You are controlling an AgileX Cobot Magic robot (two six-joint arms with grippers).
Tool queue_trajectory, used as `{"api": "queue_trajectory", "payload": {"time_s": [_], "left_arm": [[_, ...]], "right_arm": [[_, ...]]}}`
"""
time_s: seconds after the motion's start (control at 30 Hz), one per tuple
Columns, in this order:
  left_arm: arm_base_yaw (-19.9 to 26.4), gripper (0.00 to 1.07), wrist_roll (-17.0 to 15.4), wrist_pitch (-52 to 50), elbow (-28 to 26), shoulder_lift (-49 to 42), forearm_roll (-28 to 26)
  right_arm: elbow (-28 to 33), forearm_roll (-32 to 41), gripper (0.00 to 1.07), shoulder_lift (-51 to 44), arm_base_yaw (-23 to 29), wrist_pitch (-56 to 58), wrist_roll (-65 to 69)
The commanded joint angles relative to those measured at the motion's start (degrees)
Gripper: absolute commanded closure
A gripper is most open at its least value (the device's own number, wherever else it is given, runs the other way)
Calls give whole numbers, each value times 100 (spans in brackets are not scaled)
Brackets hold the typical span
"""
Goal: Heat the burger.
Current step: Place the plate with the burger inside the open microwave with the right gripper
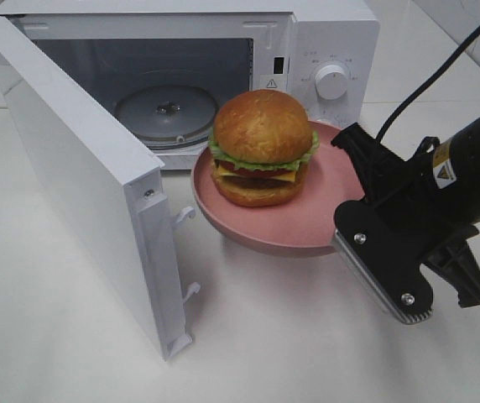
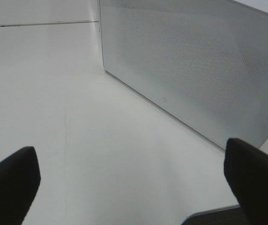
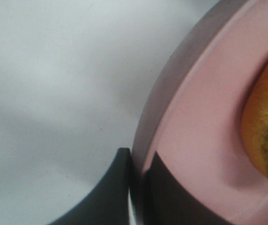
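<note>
Sitting on a pink plate just in front of the open microwave is the burger, upright, with its glossy bun on top and the lettuce, cheese and dark patty showing along its side. It lies toward the half of the plate nearest the oven mouth, outside the cavity. The right gripper has its fingers pinched tight on the plate's rim on the side away from the oven, one finger above the rim and one beneath it. From the shadow underneath, the plate looks to be held up off the white table. The microwave's door is swung wide toward the left, and the glass turntable inside lies bare. A round dial sits on the panel beside the opening. The left gripper does not show in the high view. Its own camera shows it spread as wide as it goes, with nothing between the fingers, above the table near the outer face of the door.
</note>
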Motion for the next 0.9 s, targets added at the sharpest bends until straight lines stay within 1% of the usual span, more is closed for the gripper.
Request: {"api": "queue_trajectory", "payload": {"time_s": [0.03,0.07,0.13,0.2,0.3,0.37,0.47,0.53,0.63,0.77,0.87,0.9], "left_arm": [[-11,7,-6,-40,-6,-97,-29],[-11,7,-6,-40,-6,-97,-29],[-11,7,-6,-40,-6,-97,-29],[-11,7,-6,-40,-6,-97,-29],[-11,7,-6,-40,-6,-97,-29],[-11,7,-6,-40,-6,-97,-29],[-11,7,-6,-40,-6,-97,-29],[-11,7,-6,-40,-6,-97,-29],[-11,7,-6,-40,-6,-97,-29],[-11,7,-6,-40,-6,-97,-29],[-11,7,-6,-40,-6,-97,-29],[-11,7,-6,-40,-6,-97,-29]], "right_arm": [[-103,46,107,29,120,-464,-80],[-149,80,107,109,183,-470,-80],[-189,115,107,143,183,-476,-80],[-367,166,107,321,183,-498,-80],[-424,166,107,372,183,-498,-80],[-602,264,107,579,183,-504,-97],[-647,350,107,636,183,-504,-132],[-837,625,107,854,183,-407,-315],[-945,665,107,974,183,-315,-338],[-1255,762,107,1249,183,-223,-413],[-1324,762,107,1289,183,-206,-413],[-1473,762,107,1387,183,-109,-413]]}}
